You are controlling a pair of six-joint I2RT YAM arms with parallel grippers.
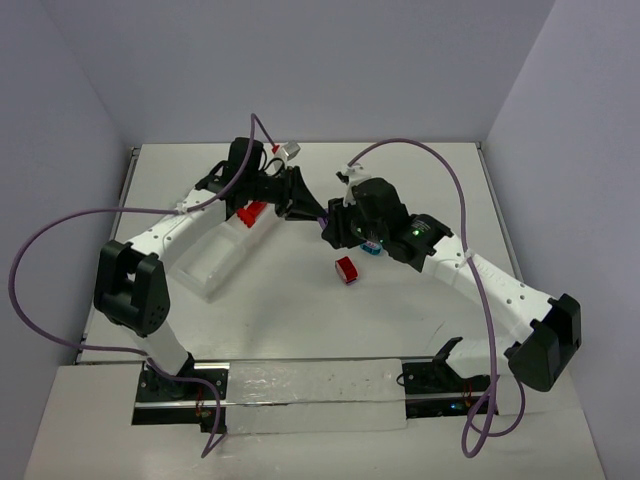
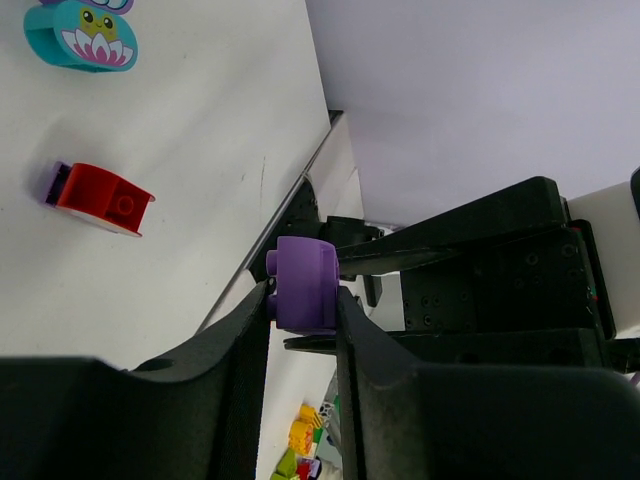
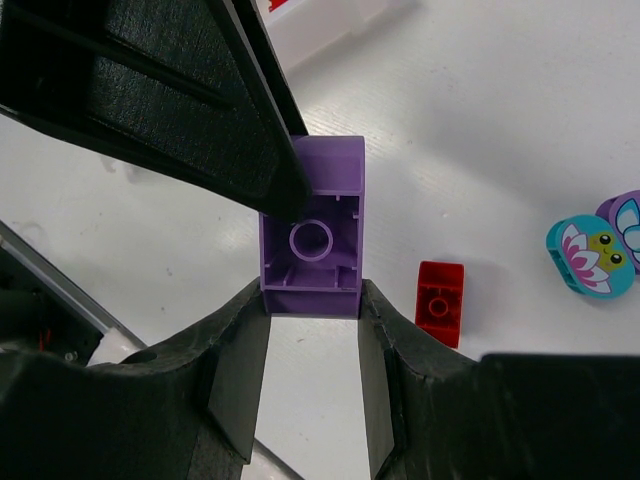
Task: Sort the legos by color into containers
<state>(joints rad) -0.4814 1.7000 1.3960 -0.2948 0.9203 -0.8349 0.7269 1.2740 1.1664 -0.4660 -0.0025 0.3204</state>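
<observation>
Clamping purple brick (image 3: 335, 215) — both jaws, tray (image 1: 222, 262) edge near

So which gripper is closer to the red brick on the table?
Right. The right gripper hangs close behind the red brick; the left gripper reaches in from farther left.

Light is bright, even and diffuse in all three views (slightly cool, with a lilac tint on the walls (image 1: 300, 70)). The white surface (image 1: 300, 310) looks nearly washed out from above, and shadows under the arms are soft and pale. In the wrist views the left end effector (image 2: 302, 300) and right end effector (image 3: 312, 310) loom dark and slightly soft, while the purple brick (image 2: 305, 285) is crisp.
</observation>
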